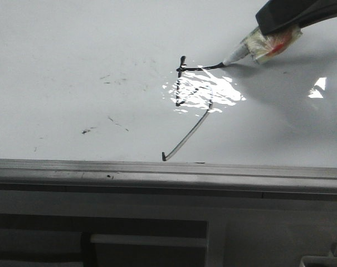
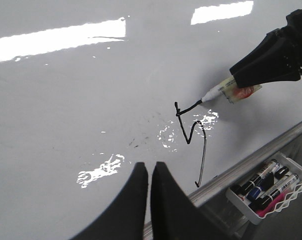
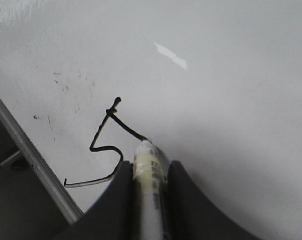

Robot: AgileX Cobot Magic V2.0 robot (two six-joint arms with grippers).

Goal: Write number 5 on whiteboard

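The whiteboard (image 1: 57, 67) is glossy white with a grey edge rail (image 1: 157, 172). A crooked black number 5 (image 1: 193, 119) is drawn on it, with a short top bar and a long slanted tail; it also shows in the left wrist view (image 2: 190, 135) and the right wrist view (image 3: 103, 145). My right gripper (image 3: 150, 170) is shut on a taped marker (image 1: 260, 47), whose tip touches the right end of the top bar (image 1: 221, 65). My left gripper (image 2: 149, 170) is shut and empty, above the board near the rail.
A white tray (image 2: 295, 197) holding several markers hangs below the rail, seen in the left wrist view. Faint dark scuffs (image 1: 110, 79) mark the board left of the 5. Bright glare (image 1: 204, 92) lies over the figure.
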